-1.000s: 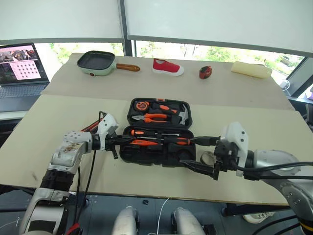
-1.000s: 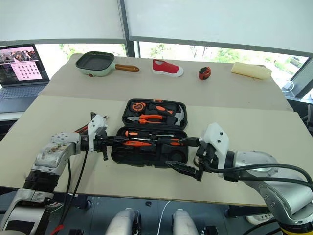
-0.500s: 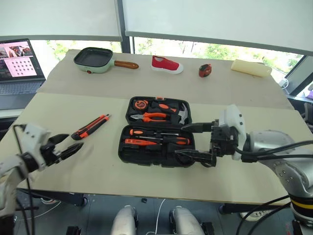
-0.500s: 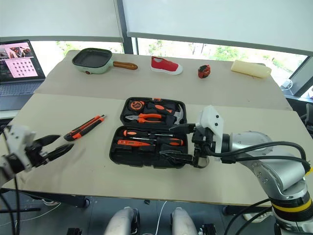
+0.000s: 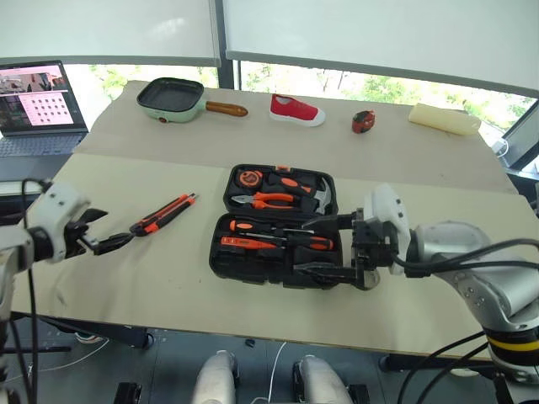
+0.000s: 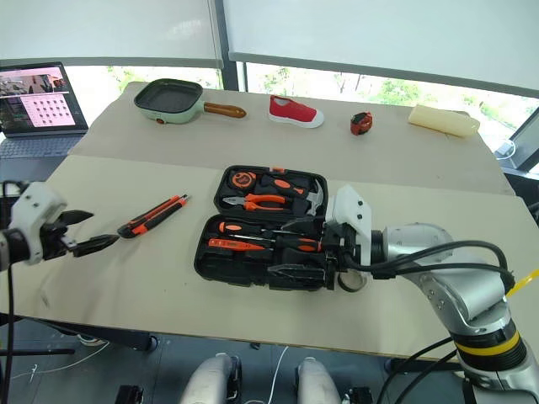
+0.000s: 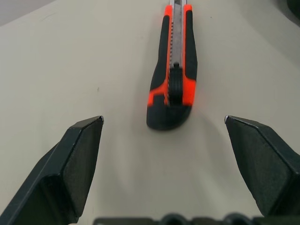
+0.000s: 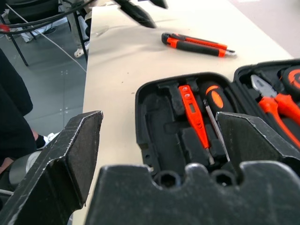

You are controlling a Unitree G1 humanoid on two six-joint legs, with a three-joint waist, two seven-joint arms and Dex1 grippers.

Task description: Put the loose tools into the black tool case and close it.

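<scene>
Sitting open mid-tabletop, the black tool case (image 5: 274, 244) has the right pincer (image 5: 330, 247) spread apart over it; left pincer (image 5: 103, 231) gapes empty at the tabletop's left edge near the utility knife (image 5: 163, 214).

Your robot's right arm (image 5: 459, 252) has a smooth silver-grey shell ending in a white wrist housing, with black cables looping alongside and a yellow band lower down. Each gripper, left gripper (image 5: 101, 236) and right gripper (image 5: 324, 248), carries two black wedge-shaped fingers (image 7: 70, 168).
</scene>
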